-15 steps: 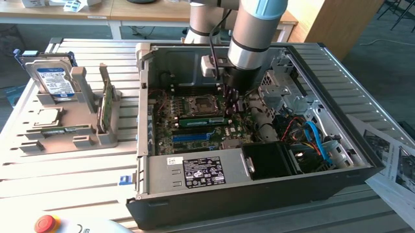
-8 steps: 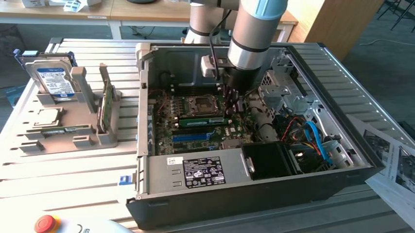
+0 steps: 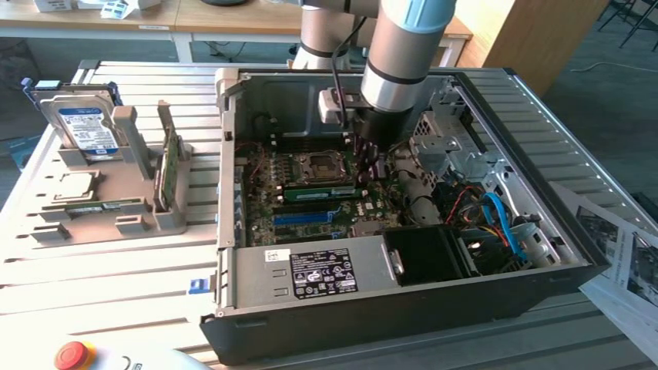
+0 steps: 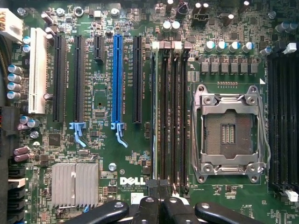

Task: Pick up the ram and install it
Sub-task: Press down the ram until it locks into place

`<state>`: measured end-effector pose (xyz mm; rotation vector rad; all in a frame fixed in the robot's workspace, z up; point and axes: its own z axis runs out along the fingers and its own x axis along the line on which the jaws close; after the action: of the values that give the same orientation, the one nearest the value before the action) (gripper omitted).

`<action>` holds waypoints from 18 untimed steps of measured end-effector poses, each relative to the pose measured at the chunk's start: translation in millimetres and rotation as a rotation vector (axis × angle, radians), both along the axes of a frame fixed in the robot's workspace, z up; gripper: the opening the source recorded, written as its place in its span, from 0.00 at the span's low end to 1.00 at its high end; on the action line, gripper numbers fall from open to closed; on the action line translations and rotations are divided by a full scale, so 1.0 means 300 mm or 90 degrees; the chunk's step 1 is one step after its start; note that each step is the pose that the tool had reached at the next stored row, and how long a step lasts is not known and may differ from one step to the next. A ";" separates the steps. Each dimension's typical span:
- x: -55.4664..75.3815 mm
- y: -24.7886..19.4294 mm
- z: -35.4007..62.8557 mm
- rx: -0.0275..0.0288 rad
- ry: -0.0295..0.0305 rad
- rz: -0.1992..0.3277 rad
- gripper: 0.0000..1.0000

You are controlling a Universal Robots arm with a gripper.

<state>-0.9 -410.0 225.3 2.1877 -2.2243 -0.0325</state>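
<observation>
Arm's reaching down into the open PC case [image 3: 411,308], gripper [image 3: 372,163] hanging just over the motherboard [image 4: 103,154] w/ fingers [image 4: 148,207] pressed together. Ram [image 3: 319,193] is standing on edge in a slot right beside the empty CPU socket [image 4: 230,133], not in the gripper.

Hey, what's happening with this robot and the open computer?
A robot arm reaches into the open computer case. Its gripper is shut and sits over the memory slots beside the empty processor socket. The ram stands on edge in one slot, at the fingertips; whether it is gripped or fully seated is unclear.
</observation>
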 end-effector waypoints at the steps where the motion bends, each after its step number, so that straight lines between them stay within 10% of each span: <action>1: 0.000 0.000 -0.001 -0.0001 0.0000 0.000 0.11; 18: 0.000 0.000 -0.008 -0.0001 0.0000 0.000 0.11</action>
<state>-0.9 -410.0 222.9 2.1876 -2.2242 -0.0323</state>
